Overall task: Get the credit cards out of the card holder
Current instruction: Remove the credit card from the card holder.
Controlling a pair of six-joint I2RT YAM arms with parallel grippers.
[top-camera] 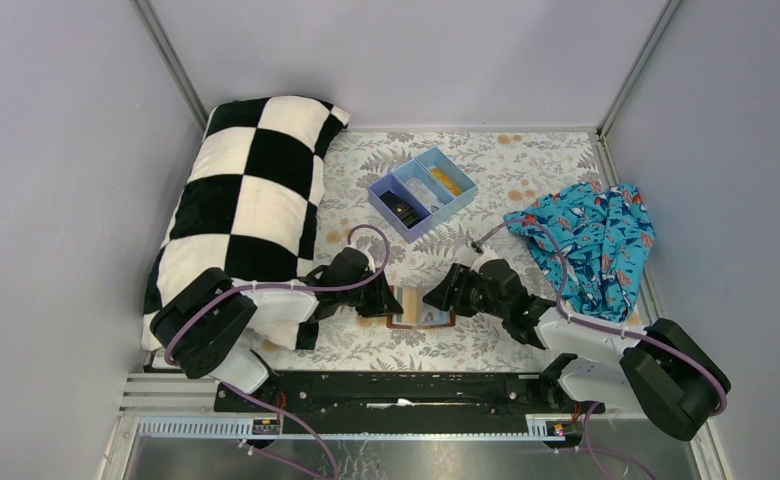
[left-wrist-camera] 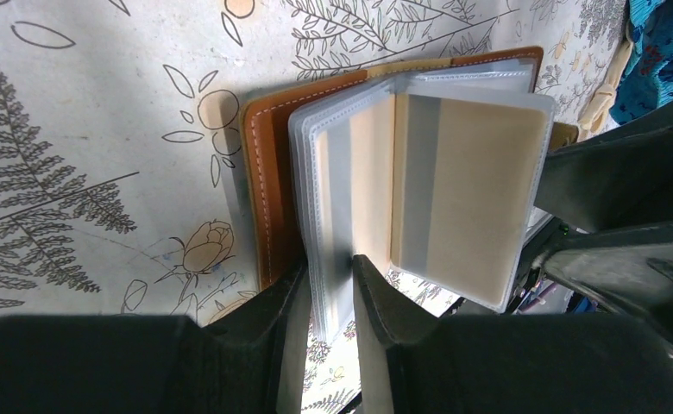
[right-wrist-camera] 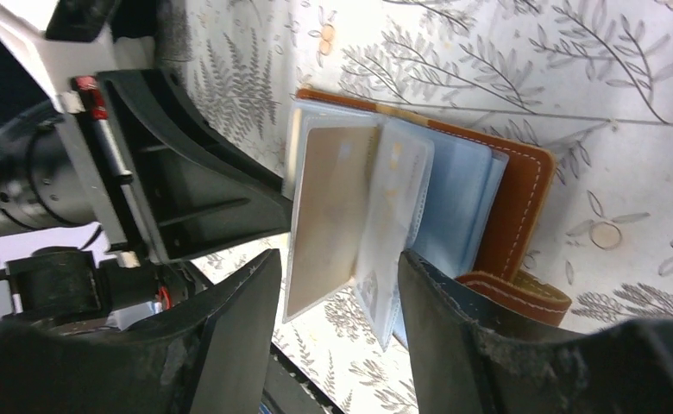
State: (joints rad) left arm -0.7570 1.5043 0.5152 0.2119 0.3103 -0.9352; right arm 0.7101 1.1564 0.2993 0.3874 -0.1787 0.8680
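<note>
The card holder [top-camera: 421,312], brown leather with white stitching, lies open on the floral cloth between both arms. Its clear plastic sleeves stand fanned up from the cover [left-wrist-camera: 268,190]. One sleeve holds a beige credit card [left-wrist-camera: 480,190], which also shows in the right wrist view [right-wrist-camera: 329,198]. Pale blue sleeves [right-wrist-camera: 458,207] lie behind it. My left gripper [left-wrist-camera: 329,266] is shut on a stack of the sleeves at their lower edge. My right gripper [right-wrist-camera: 340,259] is open, its fingers either side of the beige card's sleeve and a whitish sleeve [right-wrist-camera: 393,216].
A blue three-compartment tray [top-camera: 390,214] sits behind the holder with a yellow item and a dark item inside. A black-and-white checked pillow [top-camera: 246,200] fills the left side. A blue patterned cloth [top-camera: 591,245] lies at the right. A black rail [top-camera: 406,390] runs along the near edge.
</note>
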